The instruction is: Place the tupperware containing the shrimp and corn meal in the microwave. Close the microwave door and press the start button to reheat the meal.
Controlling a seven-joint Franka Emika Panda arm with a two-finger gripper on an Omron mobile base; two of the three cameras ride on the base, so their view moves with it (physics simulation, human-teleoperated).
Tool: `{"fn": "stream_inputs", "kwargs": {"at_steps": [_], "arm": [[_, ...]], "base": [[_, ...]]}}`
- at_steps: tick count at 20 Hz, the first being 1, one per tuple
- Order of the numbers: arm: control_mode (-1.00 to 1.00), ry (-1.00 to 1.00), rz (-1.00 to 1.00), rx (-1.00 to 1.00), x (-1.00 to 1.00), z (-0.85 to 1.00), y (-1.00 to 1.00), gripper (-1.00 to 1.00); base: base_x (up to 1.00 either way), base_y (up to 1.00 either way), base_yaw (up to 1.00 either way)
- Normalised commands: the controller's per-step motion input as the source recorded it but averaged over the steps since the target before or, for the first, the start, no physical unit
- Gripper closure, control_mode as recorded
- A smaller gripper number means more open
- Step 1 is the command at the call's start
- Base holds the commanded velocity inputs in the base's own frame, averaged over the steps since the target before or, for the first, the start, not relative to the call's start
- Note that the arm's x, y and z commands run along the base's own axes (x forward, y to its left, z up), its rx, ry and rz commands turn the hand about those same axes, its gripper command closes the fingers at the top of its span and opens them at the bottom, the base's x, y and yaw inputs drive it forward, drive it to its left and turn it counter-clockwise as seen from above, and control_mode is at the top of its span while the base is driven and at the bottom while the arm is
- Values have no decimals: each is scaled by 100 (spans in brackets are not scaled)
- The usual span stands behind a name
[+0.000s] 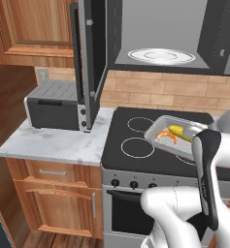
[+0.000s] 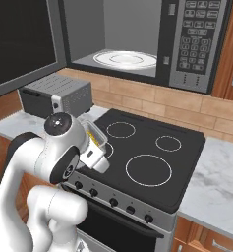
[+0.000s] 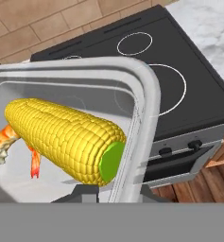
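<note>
The claw [image 3: 108, 191] sits at the near rim of the tub [image 1: 177, 134], its jaws narrow and pinched on that rim, so the tub is held, lifted off the stove [image 1: 136, 160] and hanging above the cooktop's near right part in the left base view; in the hand view the corn [image 3: 66, 139] lies just past the claw with its long axis running away from it and to the left, green cut end nearest, and the shrimp [image 3: 4, 142] lies beyond it at the tub's far left; the tub stretches away from the grip, so the load sits ahead of the claw; farther off and well above, the microwave [image 2: 137, 39] stands with its cavity open and the glass plate [image 2: 125, 59] bare; its door [image 1: 92, 63] is swung out to the left, clear of the mouth; judging from this, the next move has to carry the tub up and forward, far end first, into that opening.
</note>
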Motion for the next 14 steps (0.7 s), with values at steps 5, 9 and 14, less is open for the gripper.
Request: {"fn": "stream_inputs", "kwargs": {"at_steps": [5, 9, 14], "arm": [[-100, -1, 0, 0, 0, 25, -9, 100], [-100, 0, 0, 0, 0, 22, -8, 100], [-100, -3, 0, 0, 0, 41, -3, 100]], "base": [[0, 0, 0], [0, 0, 0], [0, 0, 0]]}}
